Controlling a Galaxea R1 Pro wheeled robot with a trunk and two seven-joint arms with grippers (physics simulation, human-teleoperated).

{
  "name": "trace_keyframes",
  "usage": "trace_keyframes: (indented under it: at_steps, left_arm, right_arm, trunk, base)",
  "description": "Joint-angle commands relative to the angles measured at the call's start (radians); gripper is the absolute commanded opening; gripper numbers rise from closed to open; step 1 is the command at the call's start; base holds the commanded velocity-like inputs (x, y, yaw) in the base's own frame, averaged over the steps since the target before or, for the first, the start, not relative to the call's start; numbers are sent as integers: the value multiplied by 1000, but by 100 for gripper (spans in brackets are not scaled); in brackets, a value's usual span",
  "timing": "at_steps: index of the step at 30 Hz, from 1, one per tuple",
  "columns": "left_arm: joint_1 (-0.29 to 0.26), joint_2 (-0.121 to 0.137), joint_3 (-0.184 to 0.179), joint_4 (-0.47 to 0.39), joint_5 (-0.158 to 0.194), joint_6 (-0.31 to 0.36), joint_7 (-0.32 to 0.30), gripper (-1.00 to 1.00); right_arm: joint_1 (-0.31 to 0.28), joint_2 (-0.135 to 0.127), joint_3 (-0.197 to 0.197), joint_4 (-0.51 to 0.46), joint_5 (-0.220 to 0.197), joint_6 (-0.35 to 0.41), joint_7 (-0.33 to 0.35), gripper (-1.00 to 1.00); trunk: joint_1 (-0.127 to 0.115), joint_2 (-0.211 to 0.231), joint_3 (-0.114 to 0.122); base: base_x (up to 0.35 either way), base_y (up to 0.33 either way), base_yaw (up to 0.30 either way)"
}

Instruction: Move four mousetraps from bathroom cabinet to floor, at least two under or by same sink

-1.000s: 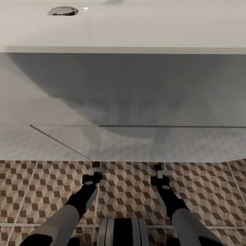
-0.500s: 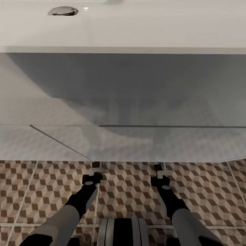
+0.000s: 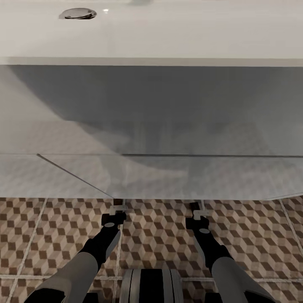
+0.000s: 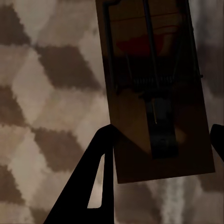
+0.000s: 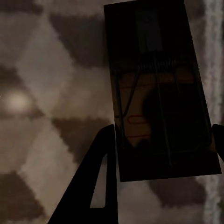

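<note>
In the head view both arms reach down to the cube-pattern bathroom floor [image 3: 160,235] at the foot of the white vanity [image 3: 168,109] under the sink [image 3: 176,33]. My left gripper [image 3: 118,209] holds a dark-brown mousetrap [image 4: 158,93] flat just over the tiles, with its fingers [image 4: 100,154] against the slab's two long edges. In the same way, my right gripper [image 3: 195,212] is shut on a second mousetrap [image 5: 161,107], its fingers [image 5: 105,149] pressed to the slab's sides. Both traps show as small dark tips [image 3: 118,202] [image 3: 194,205] close to the vanity front.
The sink's chrome drain [image 3: 78,13] lies at the far left of the basin. The vanity front stands as a wall right ahead of both grippers. Patterned tiles run left and right along its base. My own base [image 3: 151,286] sits between the arms.
</note>
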Motion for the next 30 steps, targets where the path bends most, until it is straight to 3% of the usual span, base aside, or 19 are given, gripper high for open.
trace_keyframes:
  at_steps: [1, 30]
  left_arm:
    - [0, 1, -7, -2, -3, 8, 8, -100]
    - [0, 1, -8, -2, -4, 8, 9, -100]
  right_arm:
    - [0, 1, -6, -1, 9, 1, 0, -100]
    - [0, 0, -6, -1, 8, 0, 0, -100]
  trunk:
    - [0, 0, -1]
    - [0, 0, -1]
  base:
    - [10, 0, 0]
    - [43, 0, 0]
